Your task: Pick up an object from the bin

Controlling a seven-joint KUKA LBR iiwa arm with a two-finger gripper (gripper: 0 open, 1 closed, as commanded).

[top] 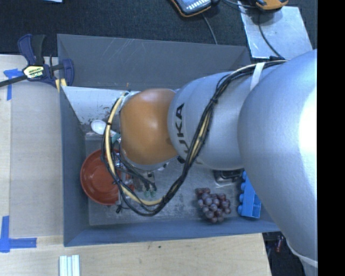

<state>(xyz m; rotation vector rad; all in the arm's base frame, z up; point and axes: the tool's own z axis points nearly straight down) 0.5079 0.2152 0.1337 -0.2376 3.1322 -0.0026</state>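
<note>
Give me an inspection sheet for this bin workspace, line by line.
surface: grey metal bin, floor scuffed.
job's things: red bowl at the view's left; purple grape bunch and blue toy block by the lower wall, right.
clutter: small white thing near the upper left corner, kind unclear.
tool: low in the bin under the orange wrist cover, at the bowl's right rim.
cables: yellow and black cables loop round the cover.
surroundings: yellow-cased device beyond the far wall.

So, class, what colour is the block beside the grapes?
The block is blue, seen in the camera view.
</note>
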